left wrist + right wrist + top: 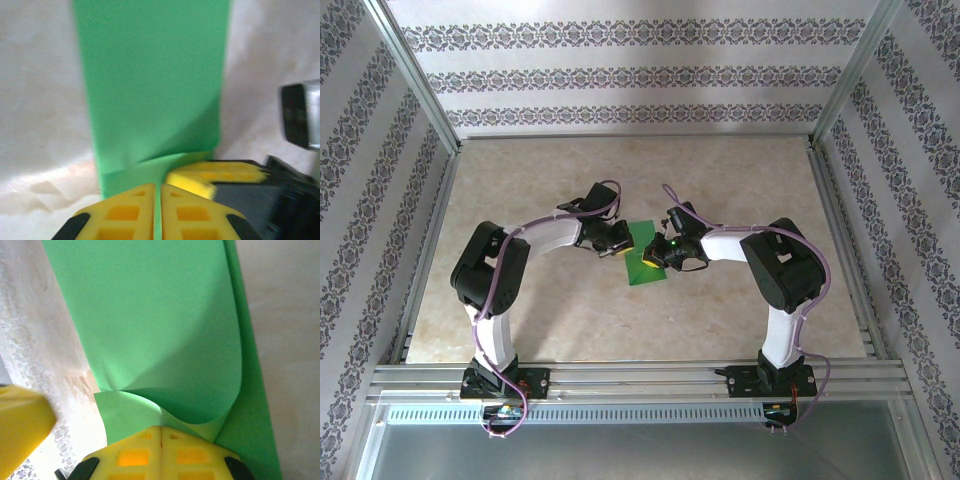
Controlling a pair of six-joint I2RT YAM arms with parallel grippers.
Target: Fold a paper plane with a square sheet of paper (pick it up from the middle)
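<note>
The square sheet of paper point(646, 262) lies at the middle of the bench point(610, 330), between the two arms. It is bright green and partly folded over on itself. From the right wrist, its upper layer bows up in a soft curl above a lower layer, and a narrow strip of that lower layer shows along the right side. From the left wrist it reads as a long band running away from the camera, with a slanting crease near the closer end.

The left end effector point(160, 202) is just above the sheet's near edge. Its yellow fingers stand almost together, and a thin line of green shows in the slit between them. The right end effector point(161, 440) is closed, fingers pressed flat together, with the curled paper running in at their tips. The two meet at the paper from opposite sides, close beside each other.

The bench is a pale beige surface with a faint marbled pattern and a dull finish. An aluminium frame point(640, 375) borders it, with rails across the near edge where both arm bases are bolted and slim posts rising at the far corners. The walls on three sides carry white wallpaper point(620, 80) crossed by bands of grey-violet floral ornament. The light is soft and even.
</note>
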